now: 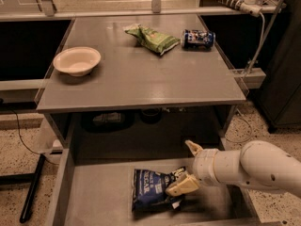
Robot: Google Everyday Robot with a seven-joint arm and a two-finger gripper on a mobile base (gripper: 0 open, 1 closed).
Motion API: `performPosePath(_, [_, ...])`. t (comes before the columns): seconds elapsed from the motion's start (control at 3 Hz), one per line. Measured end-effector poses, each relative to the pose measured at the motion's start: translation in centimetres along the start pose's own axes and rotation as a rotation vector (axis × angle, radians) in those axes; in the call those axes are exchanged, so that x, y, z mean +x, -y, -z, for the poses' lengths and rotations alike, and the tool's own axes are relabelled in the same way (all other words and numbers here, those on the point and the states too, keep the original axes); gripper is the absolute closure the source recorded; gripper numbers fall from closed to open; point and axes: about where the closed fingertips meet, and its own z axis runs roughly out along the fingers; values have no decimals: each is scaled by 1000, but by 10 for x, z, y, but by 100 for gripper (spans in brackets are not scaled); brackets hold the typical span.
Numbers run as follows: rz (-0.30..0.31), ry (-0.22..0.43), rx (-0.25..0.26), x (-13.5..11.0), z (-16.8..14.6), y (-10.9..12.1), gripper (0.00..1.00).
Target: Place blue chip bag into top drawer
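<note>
The blue chip bag [151,191] lies flat on the bottom of the open top drawer [99,192], which is pulled out below the grey table. My gripper [188,167] is at the bag's right end, inside the drawer, coming in from the right on the white arm. Its fingers are spread apart. The lower finger [183,185] rests on or just over the bag's white end, and the upper finger [193,148] points up, away from the bag.
On the grey table [141,79] stand a white bowl [76,60] at the left, a green chip bag [153,38] and a blue soda can [198,38] at the back right. The drawer's left wall [59,187] is low. A cable and a black stand are on the floor at the left.
</note>
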Motion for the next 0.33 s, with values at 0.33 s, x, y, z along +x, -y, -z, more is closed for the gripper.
performPosePath(0.33, [0,0,0,0,0,0,0])
